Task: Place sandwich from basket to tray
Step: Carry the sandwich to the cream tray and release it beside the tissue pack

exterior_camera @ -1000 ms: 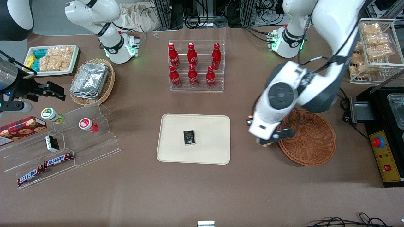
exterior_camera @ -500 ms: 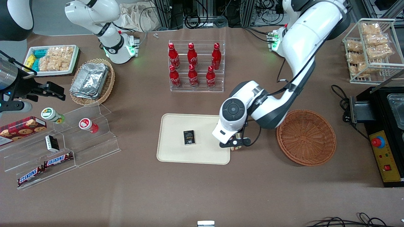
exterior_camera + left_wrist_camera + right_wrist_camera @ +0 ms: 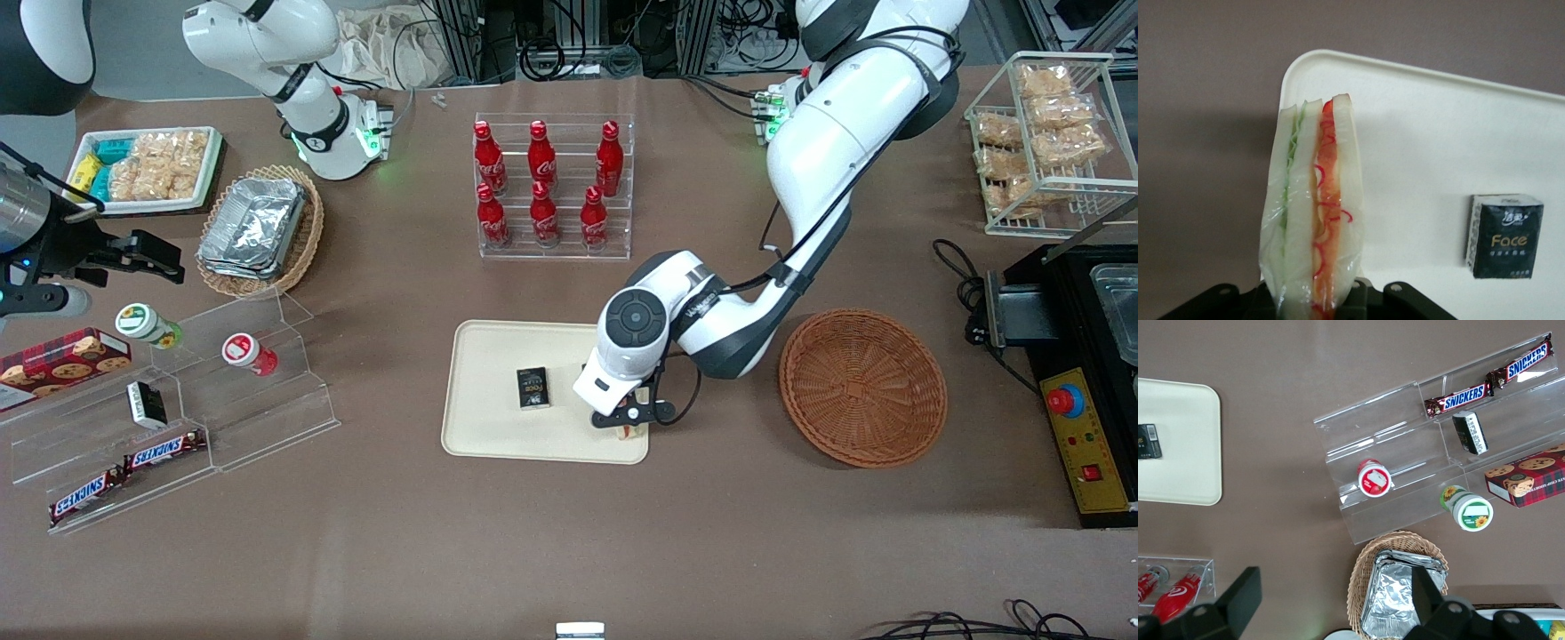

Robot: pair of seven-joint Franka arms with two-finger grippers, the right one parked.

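Item: sandwich [image 3: 1313, 220], wrapped in clear film, standing on edge between the fingers of your gripper [image 3: 629, 420], which is clamping it at its base. Location: you are holding it above the tray [image 3: 498, 356], over the corner nearest the front camera and closest to the basket [image 3: 862, 387], which is sitting well apart toward the working arm's end of the table with nothing showing inside it. Also on the tray: a small black box [image 3: 533, 388], lying near the tray's middle, apart from the sandwich. Risks, as judged from this position: you are working very close to the tray's rim, so releasing here could leave the wedge half on the rim or tipping onto the table. The film is looking slick and loose, so the sandwich may be slipping in the grip or clinging to a finger as you open. Held on its narrow edge, it is likely to topple when freed; toppling toward the table is the worse case. Shifting further inward brings the black box into play; you could be nudging it if you overshoot.
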